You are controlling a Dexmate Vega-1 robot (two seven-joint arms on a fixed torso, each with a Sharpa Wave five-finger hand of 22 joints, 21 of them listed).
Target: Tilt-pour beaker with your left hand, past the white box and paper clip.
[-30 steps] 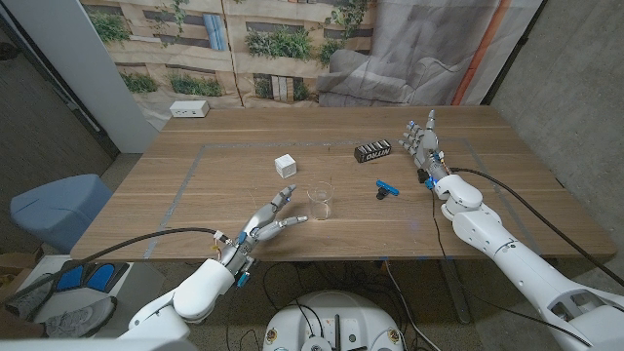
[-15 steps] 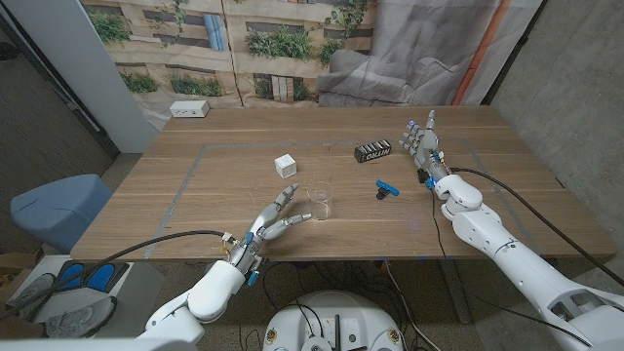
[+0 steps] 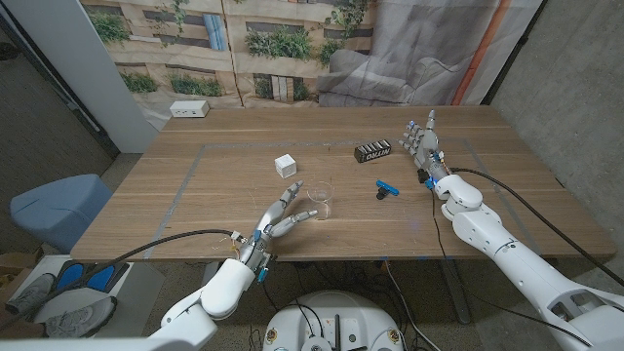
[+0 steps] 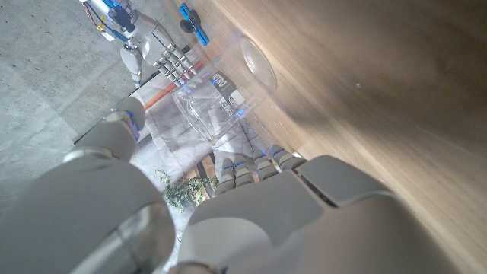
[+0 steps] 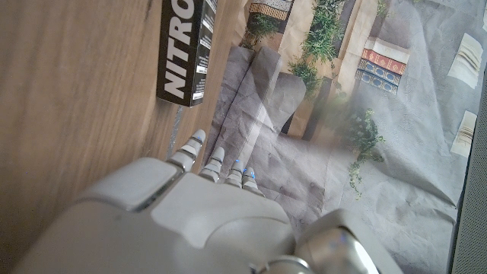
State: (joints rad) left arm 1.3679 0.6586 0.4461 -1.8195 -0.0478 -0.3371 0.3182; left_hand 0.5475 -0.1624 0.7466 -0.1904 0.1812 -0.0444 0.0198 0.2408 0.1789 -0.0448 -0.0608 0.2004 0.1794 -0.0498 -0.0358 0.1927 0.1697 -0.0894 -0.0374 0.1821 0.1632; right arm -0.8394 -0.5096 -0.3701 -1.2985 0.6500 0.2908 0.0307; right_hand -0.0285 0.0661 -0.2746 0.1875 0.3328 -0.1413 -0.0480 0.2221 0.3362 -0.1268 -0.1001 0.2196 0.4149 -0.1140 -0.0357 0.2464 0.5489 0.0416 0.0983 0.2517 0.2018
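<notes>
A clear glass beaker [image 3: 320, 198] is seen; a small white cube box [image 3: 285, 165]; a blue paper clip [image 3: 387, 189]; a black carton [image 3: 371, 151] lettered white; a brown wooden surface [image 3: 195, 195].

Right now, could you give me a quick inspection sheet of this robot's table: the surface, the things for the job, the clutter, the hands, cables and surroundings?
Surface: wooden table, tape lines marked on it.
Job's things: clear beaker upright near the middle; white box behind it; blue paper clip to its right.
Clutter: black box lettered NITRO; small white box at the far left corner.
Hands: left hand close to the beaker, fingers apart, holding nothing; right hand raised beside the black box, fingers spread, holding nothing.
Cables: black cables run along both arms.
Surroundings: printed backdrop of plants and buildings, grey cloth, blue chair at the left.
</notes>
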